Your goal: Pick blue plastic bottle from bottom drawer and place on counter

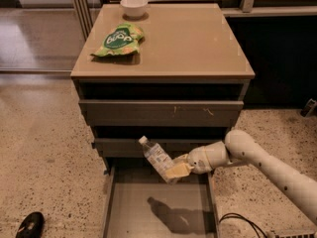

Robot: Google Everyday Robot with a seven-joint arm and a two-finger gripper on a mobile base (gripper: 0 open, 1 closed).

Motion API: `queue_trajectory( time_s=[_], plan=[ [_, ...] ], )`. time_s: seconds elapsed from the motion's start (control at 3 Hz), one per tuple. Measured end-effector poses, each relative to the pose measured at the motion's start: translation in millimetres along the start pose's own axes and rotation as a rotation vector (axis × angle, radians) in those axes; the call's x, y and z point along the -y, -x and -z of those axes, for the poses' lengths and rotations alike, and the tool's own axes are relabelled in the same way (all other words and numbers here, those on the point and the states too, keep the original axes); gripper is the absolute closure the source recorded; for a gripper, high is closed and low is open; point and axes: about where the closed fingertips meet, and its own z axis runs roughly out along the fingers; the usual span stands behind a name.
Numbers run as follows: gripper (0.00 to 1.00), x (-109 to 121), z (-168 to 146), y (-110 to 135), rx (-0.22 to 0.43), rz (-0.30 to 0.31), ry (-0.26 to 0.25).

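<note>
Gripper [177,171] was closed on base end of blue plastic bottle [156,155], held in air above open bottom drawer [132,213]. Bottle axis ran 11-5 o'clock, cap at 11. Counter [188,43] lay at 12.

Base of blue plastic bottle [155,155], unseen inside hand [175,172] above drawer [130,209]

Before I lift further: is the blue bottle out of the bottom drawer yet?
Out. The blue plastic bottle hangs tilted in the gripper above the bottom drawer, casting a shadow on its floor.
</note>
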Motion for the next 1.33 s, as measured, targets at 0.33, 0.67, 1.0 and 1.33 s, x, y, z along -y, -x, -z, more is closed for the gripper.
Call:
queue_trajectory(
  time_s=[0.33,0.67,1.0,1.33],
  plan=[
    [1.0,-26.9,30.5,21.8,0.058,0.023,0.027],
    [1.0,-43.9,58.1,42.4,0.091,0.055,0.006],
    [1.0,-44.1,57.9,42.5,0.091,0.055,0.006],
    [1.0,-61.8,72.0,63.4,0.118,0.098,0.016]
  ],
)
